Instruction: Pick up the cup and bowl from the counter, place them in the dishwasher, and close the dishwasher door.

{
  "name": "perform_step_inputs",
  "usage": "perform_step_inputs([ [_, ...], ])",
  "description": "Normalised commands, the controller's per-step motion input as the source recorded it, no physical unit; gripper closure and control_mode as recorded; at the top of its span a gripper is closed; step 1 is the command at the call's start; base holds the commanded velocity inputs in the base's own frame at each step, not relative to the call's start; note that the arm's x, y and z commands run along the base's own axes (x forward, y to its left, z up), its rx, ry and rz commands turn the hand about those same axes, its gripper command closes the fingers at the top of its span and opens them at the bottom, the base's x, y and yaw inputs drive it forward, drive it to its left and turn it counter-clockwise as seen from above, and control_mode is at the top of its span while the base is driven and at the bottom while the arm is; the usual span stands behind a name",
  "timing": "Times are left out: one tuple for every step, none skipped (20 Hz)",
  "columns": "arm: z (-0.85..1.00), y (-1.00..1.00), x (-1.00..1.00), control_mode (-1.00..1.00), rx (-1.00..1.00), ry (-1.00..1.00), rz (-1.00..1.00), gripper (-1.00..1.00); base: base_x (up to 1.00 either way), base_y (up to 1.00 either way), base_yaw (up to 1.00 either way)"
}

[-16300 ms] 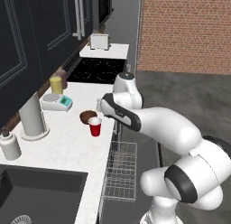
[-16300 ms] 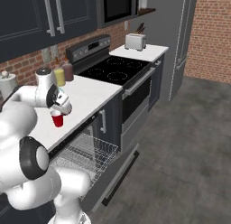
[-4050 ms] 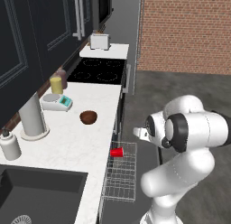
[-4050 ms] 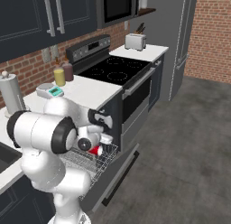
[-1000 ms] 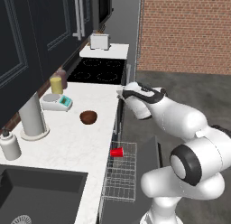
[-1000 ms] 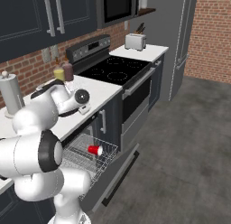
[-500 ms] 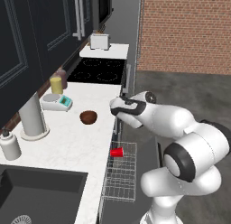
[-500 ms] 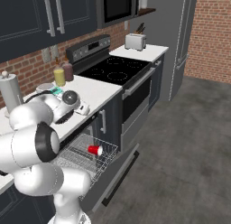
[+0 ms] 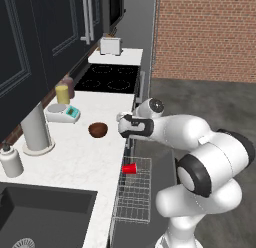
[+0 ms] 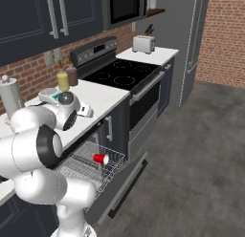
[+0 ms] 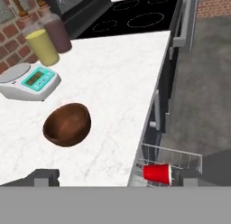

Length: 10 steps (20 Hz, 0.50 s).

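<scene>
I see my end effector (image 9: 121, 126) spread wide and empty above the white speckled stone surface (image 9: 80, 157), near the glossy dark brown bowl (image 9: 98, 129). The small red plastic cup (image 9: 129, 168) lies on its side in the dishwasher's grey wire rack (image 9: 135, 194).

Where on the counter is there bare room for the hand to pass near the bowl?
Bare counter lies between the bowl and the stove, and from the bowl to the front edge. Crowded along the wall: scale, yellow jar.
</scene>
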Motion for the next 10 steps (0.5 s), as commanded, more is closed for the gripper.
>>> perform_step_inputs([
  [0.00, 0.14, 0.09, -1.00, -0.03, 0.06, 0.02, -1.00, 0.00, 0.00, 0.00],
  [0.00, 0.14, 0.11, -1.00, 0.00, 0.08, 0.01, -1.00, 0.00, 0.00, 0.00],
  [0.00, 0.15, 0.14, -1.00, 0.00, 0.11, 0.01, -1.00, 0.00, 0.00, 0.00],
  [0.00, 0.16, 0.15, -1.00, 0.00, 0.11, 0.00, -1.00, 0.00, 0.00, 0.00],
  [0.00, 0.14, 0.16, -1.00, 0.00, 0.12, 0.00, -1.00, 0.00, 0.00, 0.00],
  [0.00, 0.13, 0.21, -1.00, 0.00, 0.15, 0.00, -1.00, 0.00, 0.00, 0.00],
  [0.00, 0.16, 0.21, -1.00, 0.00, 0.17, 0.00, -1.00, 0.00, 0.00, 0.00],
  [0.00, 0.16, 0.26, -1.00, 0.00, 0.19, 0.00, -1.00, 0.00, 0.00, 0.00],
  [0.00, 0.17, 0.26, -1.00, 0.00, 0.19, 0.00, -1.00, 0.00, 0.00, 0.00],
  [-0.03, 0.18, 0.24, -1.00, 0.00, 0.19, 0.00, -1.00, 0.00, 0.00, 0.00],
])
